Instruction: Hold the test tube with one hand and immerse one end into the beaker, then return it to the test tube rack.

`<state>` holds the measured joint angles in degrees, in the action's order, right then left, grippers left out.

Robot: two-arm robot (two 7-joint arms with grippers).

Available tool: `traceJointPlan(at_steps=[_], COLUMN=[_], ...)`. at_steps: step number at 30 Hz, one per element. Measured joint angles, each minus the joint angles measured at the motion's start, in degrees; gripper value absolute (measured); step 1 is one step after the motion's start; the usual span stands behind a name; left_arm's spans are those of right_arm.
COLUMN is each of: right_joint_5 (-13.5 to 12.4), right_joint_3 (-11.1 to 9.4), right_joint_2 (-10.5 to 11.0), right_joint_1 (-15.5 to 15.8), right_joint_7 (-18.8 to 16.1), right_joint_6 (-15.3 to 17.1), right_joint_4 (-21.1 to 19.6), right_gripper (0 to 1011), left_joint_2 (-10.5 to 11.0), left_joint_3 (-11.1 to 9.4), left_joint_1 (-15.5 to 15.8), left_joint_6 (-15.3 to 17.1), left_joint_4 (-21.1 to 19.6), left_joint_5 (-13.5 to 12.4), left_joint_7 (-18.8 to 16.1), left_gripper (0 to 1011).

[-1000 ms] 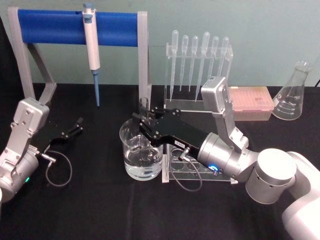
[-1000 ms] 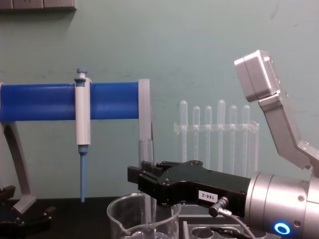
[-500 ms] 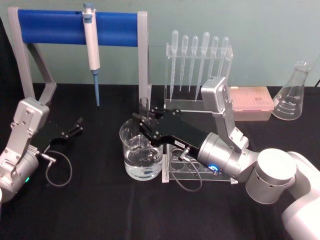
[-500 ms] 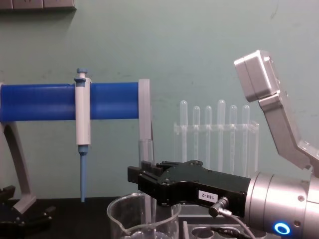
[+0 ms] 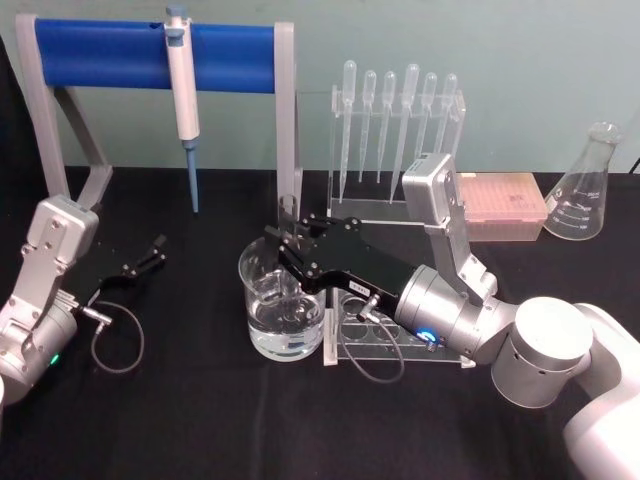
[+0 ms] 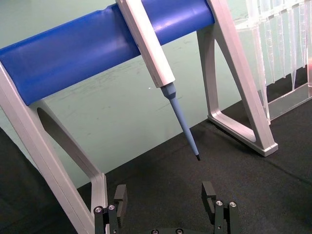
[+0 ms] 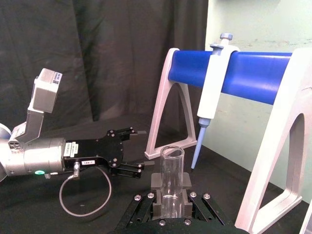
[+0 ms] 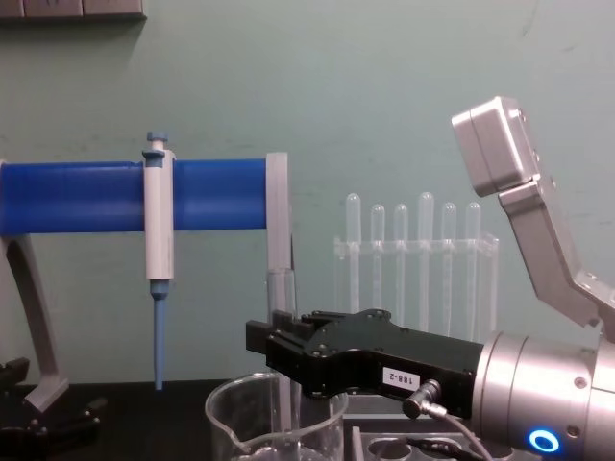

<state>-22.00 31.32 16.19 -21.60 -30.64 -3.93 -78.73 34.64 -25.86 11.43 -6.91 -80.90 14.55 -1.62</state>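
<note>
Nearest us, the right arm reaches in from the right, low over the black table (image 5: 200, 420). Under its wrist sits the clear test tube rack (image 5: 350, 336), just right of the beaker (image 5: 250, 292), almost touching it. The beaker stands mid-table with water in the bottom.

Over the beaker is the right gripper (image 5: 288, 238), black, with the "188-2" label on its side, and its fingers are clenched on the test tube (image 5: 287, 207). The tube is upright, rim up above the fingers, lower end down inside the beaker; whether it reaches the water I cannot tell. From the wrist, the open rim (image 7: 171, 152) rises straight between the pads.

Out left, well apart, the left gripper (image 5: 157, 252) is parked low over the table, fingers spread, nothing between them.

Farther back on the left, the blue-tipped pipettor (image 5: 182, 95) hangs from the blue-bar stand (image 5: 100, 52). At the far wall stands a row of thin pipettes (image 5: 395, 120), then a pink box (image 5: 500, 205), and far right a glass flask (image 5: 585, 190).
</note>
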Motion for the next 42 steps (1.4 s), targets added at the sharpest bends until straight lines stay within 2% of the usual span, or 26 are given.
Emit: traceJointPlan(at_steps=[42], right_joint_5=[0.0], right_joint_3=[0.0], right_joint_2=[0.0], right_joint_1=[0.0], right_joint_7=[0.0], right_joint_6=[0.0], right_joint_4=[0.0], right_gripper=[224], left_joint_2=[0.0], left_joint_3=[0.0], left_joint_1=[0.0], left_joint_6=[0.0], left_joint_4=[0.0], left_joint_5=[0.0], left_joint_7=[0.0], left_gripper=[1000])
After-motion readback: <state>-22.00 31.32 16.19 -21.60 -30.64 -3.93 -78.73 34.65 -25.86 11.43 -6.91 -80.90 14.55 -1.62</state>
